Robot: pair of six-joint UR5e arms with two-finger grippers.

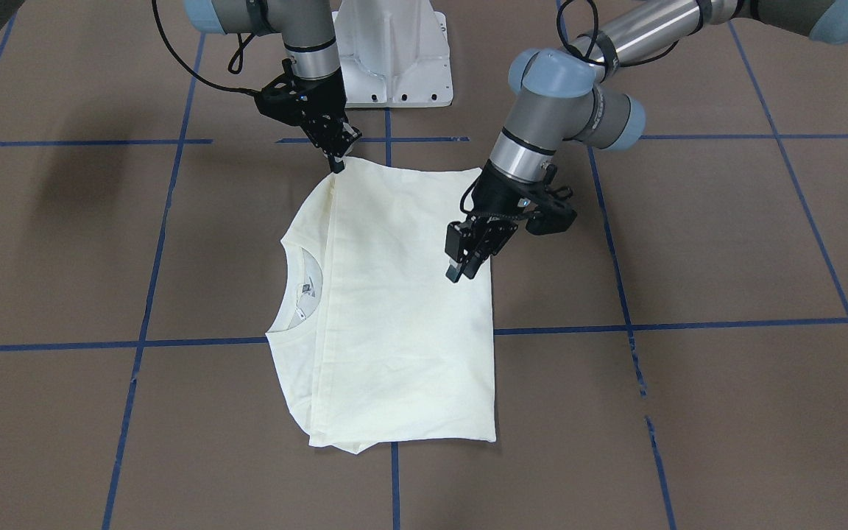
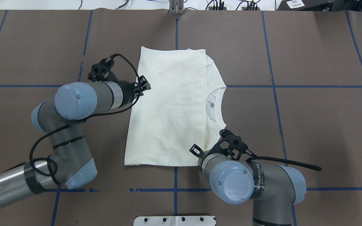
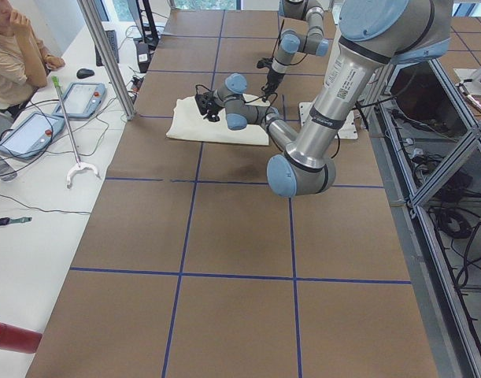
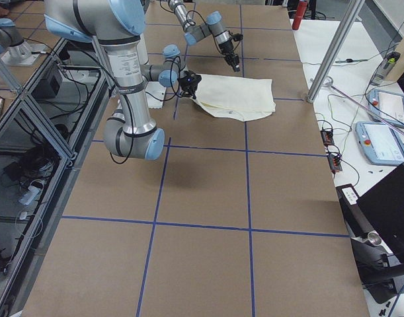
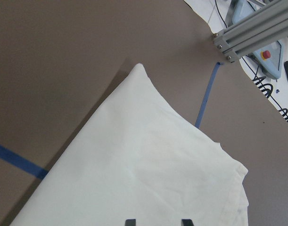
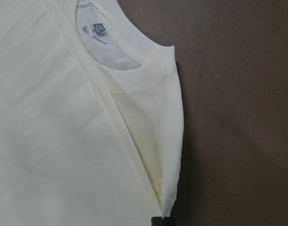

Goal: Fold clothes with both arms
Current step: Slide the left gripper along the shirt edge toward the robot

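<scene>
My right pincer [image 1: 336, 163] pinches a corner of the folded cream T-shirt [image 1: 394, 294] on the brown table [image 1: 689, 258], while my left pincer [image 1: 461, 272] hovers open above it.

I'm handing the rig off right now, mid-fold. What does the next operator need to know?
Left tool: open, holding nothing, over the shirt near its edge on the left arm's side.
Right tool: shut on the shirt's corner nearest the base, on the neck side.
Shirt: flat mid-table, print hidden, no sleeves showing, one layer folded across up to the neck.
Done: sleeves tucked in, first fold laid.
Left: probably one more fold to halve it, then release.
</scene>
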